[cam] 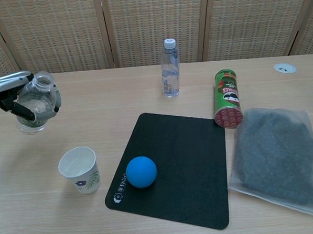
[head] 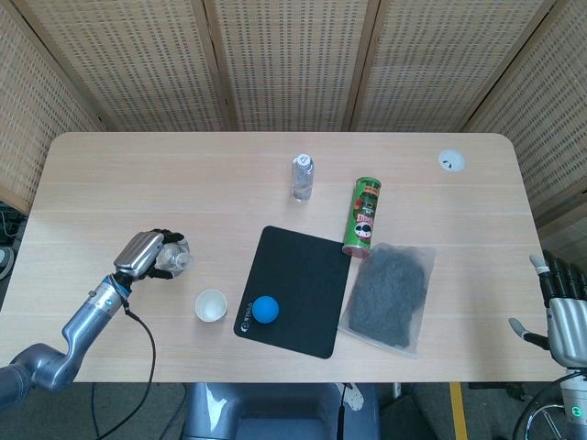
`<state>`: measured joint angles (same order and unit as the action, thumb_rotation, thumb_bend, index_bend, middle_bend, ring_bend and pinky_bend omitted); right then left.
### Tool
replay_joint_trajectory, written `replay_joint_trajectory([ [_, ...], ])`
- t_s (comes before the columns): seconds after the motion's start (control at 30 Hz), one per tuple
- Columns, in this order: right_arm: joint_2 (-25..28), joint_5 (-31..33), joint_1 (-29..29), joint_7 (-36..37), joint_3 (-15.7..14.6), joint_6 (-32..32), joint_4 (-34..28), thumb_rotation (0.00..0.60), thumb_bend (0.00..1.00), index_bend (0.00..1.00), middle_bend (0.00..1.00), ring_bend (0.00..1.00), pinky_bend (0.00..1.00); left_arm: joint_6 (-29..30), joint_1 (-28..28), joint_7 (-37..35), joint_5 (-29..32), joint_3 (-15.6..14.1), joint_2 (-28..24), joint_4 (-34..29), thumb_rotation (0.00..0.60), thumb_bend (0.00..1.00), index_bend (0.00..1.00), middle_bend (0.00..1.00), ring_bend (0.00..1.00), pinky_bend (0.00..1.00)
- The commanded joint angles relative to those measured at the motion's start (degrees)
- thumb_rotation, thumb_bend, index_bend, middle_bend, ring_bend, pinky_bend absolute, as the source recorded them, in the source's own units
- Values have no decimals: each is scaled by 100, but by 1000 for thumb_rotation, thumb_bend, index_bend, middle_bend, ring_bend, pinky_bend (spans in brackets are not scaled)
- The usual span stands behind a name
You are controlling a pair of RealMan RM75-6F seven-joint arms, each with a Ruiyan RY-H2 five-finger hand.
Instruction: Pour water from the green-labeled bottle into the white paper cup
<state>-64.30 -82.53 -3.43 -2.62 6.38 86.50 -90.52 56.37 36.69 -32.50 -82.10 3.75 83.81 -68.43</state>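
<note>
Head view: your left hand (head: 144,254) grasps the uncapped water bottle (head: 171,259) above the table (head: 183,174), apart from the white paper cup (head: 210,305), which stands near the black mat (head: 298,289) carrying the blue ball (head: 266,310); a capped clear bottle (head: 302,177), a green snack can (head: 364,217) and a grey bag (head: 389,295) lie well apart on the far and right side, and your right hand (head: 567,316) waits at the table's right edge, fingers apart and holding nothing. Chest view: the water bottle (cam: 35,103) is nearly upright in the left hand (cam: 8,90), mouth up, with a little water in its base; no green label can be made out on it from here. The cup (cam: 79,170) stands to its right and nearer the camera, its inner wall pale, so the fill level is hard to judge. Hazards: 1, the bottle is open, so any tilt while you carry it could spill water on the table; 2, setting it down off-level or releasing early could topple it; 3, a low sweep towards the mat could knock the light cup over.
</note>
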Motion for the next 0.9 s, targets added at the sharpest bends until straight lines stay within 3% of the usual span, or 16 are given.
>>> replay_joint_trajectory([
  [0.03,-1,7,-4,-7,0,-10,0,600,0,0,0,0,0,-79,-141,-1455,538,498,197,171,600,547,637,508,372,321],
  [0.17,-5,13,-6,-13,1,-15,4,600,0,0,0,0,0,-120,-162,-1926,680,666,372,330,600,545,636,504,372,321],
  [0.33,-9,19,-15,-17,1,-34,11,600,0,0,0,0,0,-88,-168,-2199,648,720,609,562,600,407,617,457,372,321],
  [0.53,-10,37,-20,-5,4,-54,21,600,0,0,0,0,0,-175,-183,-2817,698,805,929,709,600,316,616,457,372,321],
  [0.9,7,94,-38,98,23,-119,71,600,0,0,0,0,0,-332,-185,-3513,739,935,1442,1143,600,297,581,457,372,321],
])
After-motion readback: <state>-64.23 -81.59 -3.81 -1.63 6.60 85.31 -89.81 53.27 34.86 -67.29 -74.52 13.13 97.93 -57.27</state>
